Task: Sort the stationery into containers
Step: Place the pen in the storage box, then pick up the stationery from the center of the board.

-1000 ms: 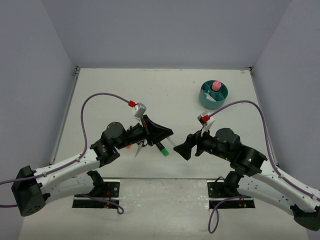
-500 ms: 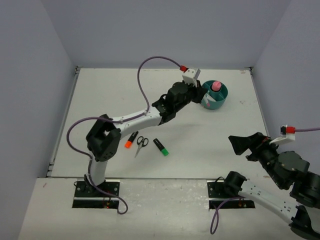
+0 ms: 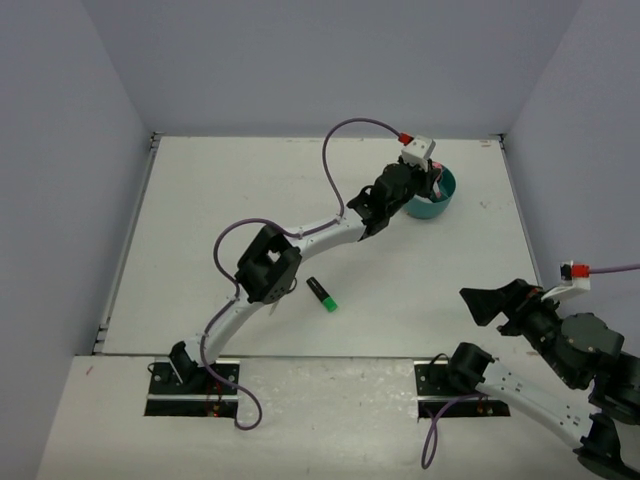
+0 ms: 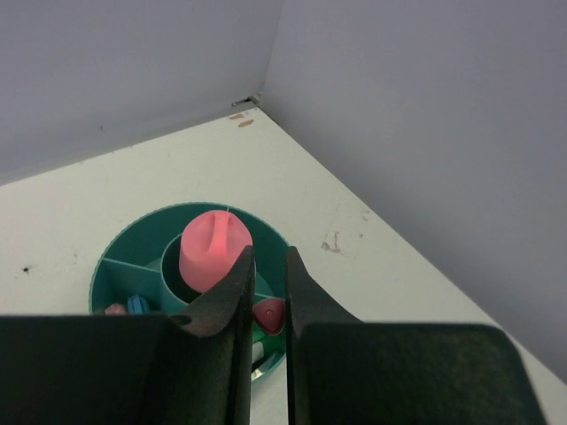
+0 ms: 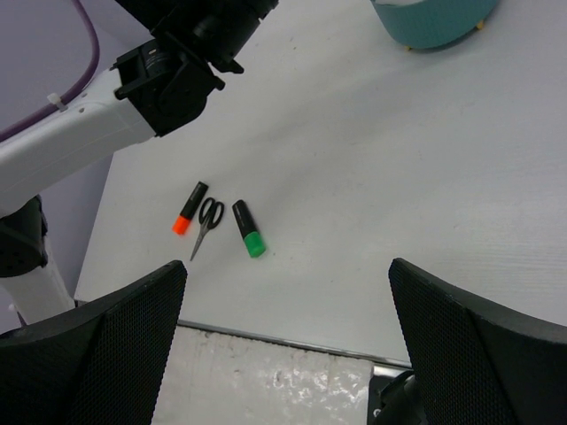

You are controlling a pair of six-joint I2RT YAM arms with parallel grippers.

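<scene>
Over the last second the left gripper (image 4: 267, 254) has moved from the loose items to above the teal organizer (image 4: 124, 252). Its jaws are almost together, and whether they pinch anything thin cannot be told. The right gripper (image 5: 288, 266) has pulled back, spread wide and empty. The glue stick (image 4: 215, 248) stands in the central cup. The orange highlighter (image 5: 189, 208), scissors (image 5: 206, 223) and green highlighter (image 5: 249, 229) lie unsorted on the table (image 5: 399, 177), so three items are still to sort
</scene>
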